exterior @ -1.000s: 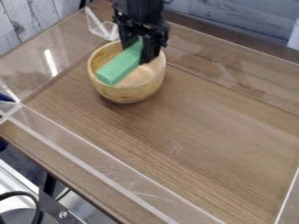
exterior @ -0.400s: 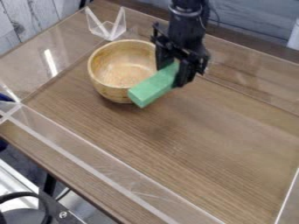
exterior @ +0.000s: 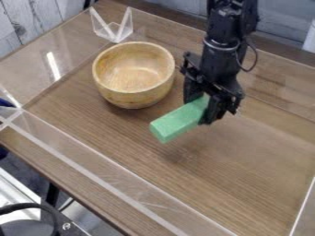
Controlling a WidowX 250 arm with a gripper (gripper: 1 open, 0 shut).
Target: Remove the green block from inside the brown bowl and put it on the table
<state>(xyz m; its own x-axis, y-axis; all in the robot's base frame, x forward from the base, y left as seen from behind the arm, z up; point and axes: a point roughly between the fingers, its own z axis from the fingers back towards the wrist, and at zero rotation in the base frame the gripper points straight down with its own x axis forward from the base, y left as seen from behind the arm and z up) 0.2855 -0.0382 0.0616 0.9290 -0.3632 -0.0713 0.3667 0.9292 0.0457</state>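
My black gripper (exterior: 209, 101) hangs over the middle of the table (exterior: 185, 175), shut on the upper end of the green block (exterior: 179, 121). The block slants down to the left, its lower end above the wood. The brown bowl (exterior: 134, 73) sits to the left of the gripper, apart from it, and its inside is bare.
Clear acrylic walls (exterior: 74, 152) run along the table's edges. A clear folded plastic piece (exterior: 110, 22) stands behind the bowl at the back left. The arm (exterior: 231, 23) rises toward the back right.
The gripper carried the green block out of the bowl and to the right and forward, over the table's middle. The bowl stayed put and now holds nothing.
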